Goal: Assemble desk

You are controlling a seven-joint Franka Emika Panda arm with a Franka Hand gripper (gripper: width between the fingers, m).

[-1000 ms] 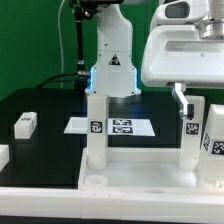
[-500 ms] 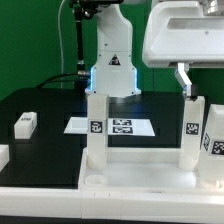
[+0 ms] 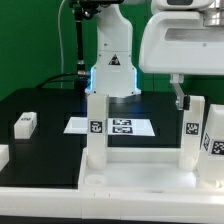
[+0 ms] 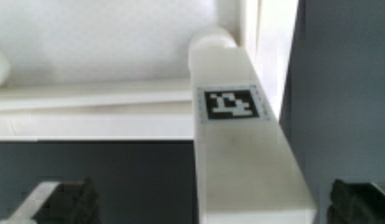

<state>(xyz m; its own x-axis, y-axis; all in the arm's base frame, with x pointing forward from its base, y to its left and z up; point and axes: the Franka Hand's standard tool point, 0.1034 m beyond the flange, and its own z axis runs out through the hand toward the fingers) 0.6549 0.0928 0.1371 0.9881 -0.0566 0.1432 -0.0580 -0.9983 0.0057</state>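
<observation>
The desk's white rimmed panel [image 3: 135, 181] lies at the front of the table. Three white tagged legs stand upright in it: one toward the exterior view's left [image 3: 95, 128], one toward the right [image 3: 190, 135], and one at the right edge [image 3: 214, 140]. My gripper [image 3: 182, 97] hangs open at the top of the leg at the right edge. In the wrist view that leg [image 4: 233, 120] runs down between my dark fingertips [image 4: 64, 200] with a gap on each side, my gripper [image 4: 210, 205] holding nothing. Part of the panel [image 4: 82, 105] shows behind the leg.
A loose tagged leg [image 3: 25, 123] lies on the black table at the exterior view's left, and another white piece [image 3: 3, 155] sits at the left edge. The marker board [image 3: 118, 126] lies behind the panel. The arm's base [image 3: 110, 60] stands at the back.
My gripper rose off the leg at the right edge, then came partly back down, shifting slightly toward the exterior view's left. Its jaws stayed open; the legs and panel did not move.
</observation>
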